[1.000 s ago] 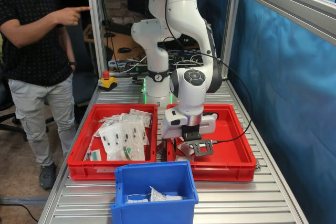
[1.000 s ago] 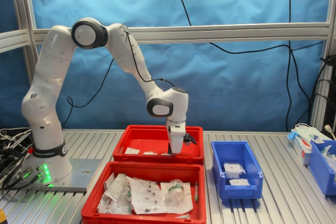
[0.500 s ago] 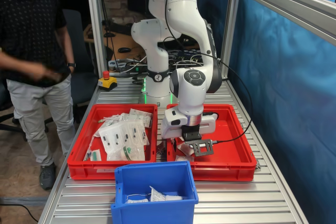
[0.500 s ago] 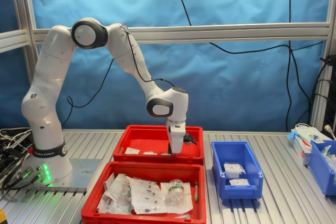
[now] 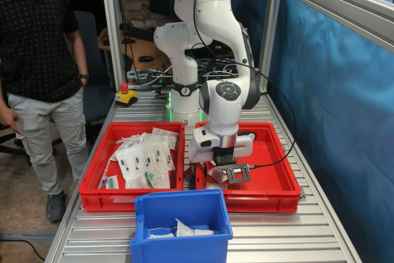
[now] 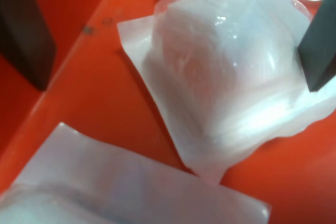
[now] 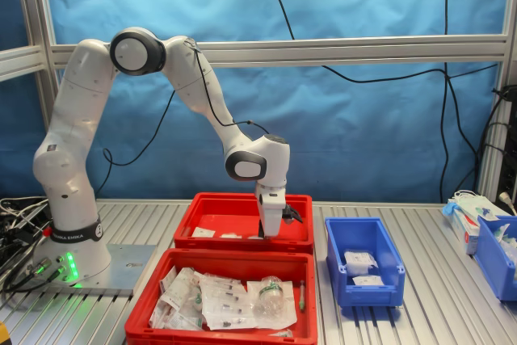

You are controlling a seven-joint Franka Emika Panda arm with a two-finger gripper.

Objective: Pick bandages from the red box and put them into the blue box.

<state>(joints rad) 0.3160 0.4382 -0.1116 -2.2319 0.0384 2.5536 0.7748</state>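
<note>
Gripper (image 7: pixel 269 234) tips — open inside the red box (image 7: pixel 212 240) — nothing gripped

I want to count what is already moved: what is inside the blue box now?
Inside the blue box, the second exterior view shows two white wrapped bandages. In the first exterior view its front wall hides the lower part, so anything beneath them cannot be seen.

A blue curtain (image 7: pixel 363 119) hangs behind an aluminium frame (image 7: pixel 339 50) — the ribbed metal bench (image 5: pixel 277 235) stands below, a dim workshop beyond.
</note>
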